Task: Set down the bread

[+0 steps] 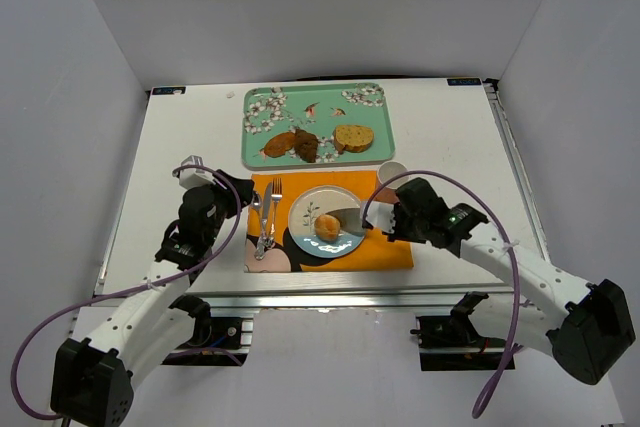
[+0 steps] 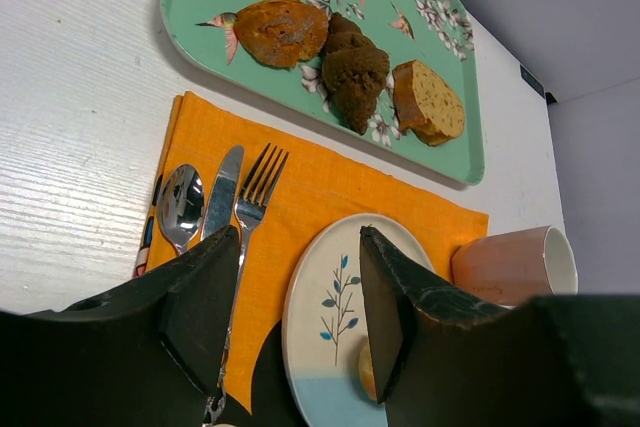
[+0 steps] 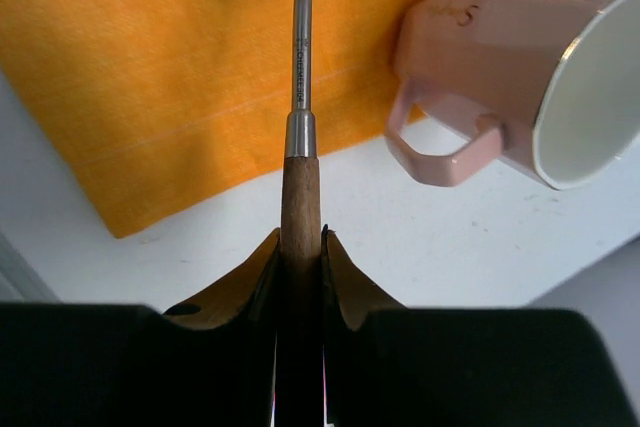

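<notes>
White arms [image 1: 135, 312], black joints, purple cables [image 1: 440, 176].

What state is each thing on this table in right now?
bun: lying on the plate
plate: flat on the orange placemat
wood-handled server: gripped by its handle, blade over the plate
right gripper: shut on the wood-handled server
left gripper: open, empty
pink mug: upright
</notes>
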Controlling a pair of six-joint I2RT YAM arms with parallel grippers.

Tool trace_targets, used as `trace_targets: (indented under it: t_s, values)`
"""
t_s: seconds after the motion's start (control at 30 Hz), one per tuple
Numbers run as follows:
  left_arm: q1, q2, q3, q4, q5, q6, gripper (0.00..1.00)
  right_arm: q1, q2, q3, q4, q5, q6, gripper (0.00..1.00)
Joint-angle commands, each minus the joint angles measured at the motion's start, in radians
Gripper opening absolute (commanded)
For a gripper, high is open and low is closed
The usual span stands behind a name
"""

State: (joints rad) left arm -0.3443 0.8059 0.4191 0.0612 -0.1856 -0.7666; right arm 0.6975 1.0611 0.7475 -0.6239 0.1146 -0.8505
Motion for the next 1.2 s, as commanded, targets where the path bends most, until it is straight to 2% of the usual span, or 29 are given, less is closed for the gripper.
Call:
trace_targets:
  t_s: [0.0, 0.13, 0.3, 0.37, 0.43, 0.53, 0.57, 0.6, 0.67, 0.7, 0.77, 0.8, 0.9, 1.03, 1.17]
  values:
    - [-0.001, -0.008, 0.003, 0.022, 0.005, 0.016, 0.61, 0.017, -0.047, -0.008, 0.114, 0.12, -0.07, 0.0]
    - [-0.001, 0.021, 0.017, 0.026, 0.012, 0.023, 0.61, 0.019, -0.095, -0.03, 0.22, 0.178, -0.136, 0.0]
    - [-0.001, 0.047, 0.03, 0.043, 0.018, 0.027, 0.61, 0.014, -0.151, 0.01, 0.327, 0.152, -0.13, 0.0]
    - [-0.001, 0.064, 0.037, 0.052, 0.029, 0.029, 0.61, -0.021, -0.167, 0.027, 0.38, 0.119, -0.095, 0.0]
    - [-0.001, 0.075, 0.049, 0.055, 0.038, 0.03, 0.6, -0.067, -0.162, 0.061, 0.45, 0.085, 0.02, 0.0]
    - [-0.001, 0.088, 0.056, 0.06, 0.052, 0.032, 0.49, -0.237, -0.106, 0.114, 0.434, -0.034, 0.166, 0.0]
    - [-0.001, 0.09, 0.06, 0.066, 0.057, 0.03, 0.34, -0.336, -0.049, 0.168, 0.411, -0.065, 0.271, 0.0]
    - [-0.001, 0.096, 0.061, 0.068, 0.066, 0.03, 0.27, -0.383, -0.021, 0.196, 0.386, -0.093, 0.325, 0.0]
    - [-0.001, 0.101, 0.058, 0.087, 0.093, 0.027, 0.17, -0.52, 0.054, 0.24, 0.369, -0.179, 0.449, 0.0]
    - [-0.001, 0.108, 0.055, 0.098, 0.103, 0.026, 0.17, -0.556, 0.075, 0.242, 0.366, -0.203, 0.477, 0.0]
    - [-0.001, 0.121, 0.049, 0.133, 0.132, 0.018, 0.2, -0.641, 0.156, 0.239, 0.374, -0.251, 0.519, 0.0]
    - [-0.001, 0.13, 0.049, 0.143, 0.164, 0.016, 0.31, -0.662, 0.187, 0.242, 0.368, -0.269, 0.531, 0.0]
    - [-0.001, 0.174, 0.055, 0.167, 0.242, 0.012, 0.5, -0.745, 0.334, 0.272, 0.329, -0.341, 0.585, 0.0]
    - [-0.005, 0.21, 0.064, 0.172, 0.287, 0.021, 0.57, -0.802, 0.482, 0.283, 0.372, -0.311, 0.604, 0.0]
    - [-0.019, 0.231, 0.052, 0.198, 0.319, 0.02, 0.59, -0.805, 0.525, 0.239, 0.461, -0.242, 0.562, 0.0]
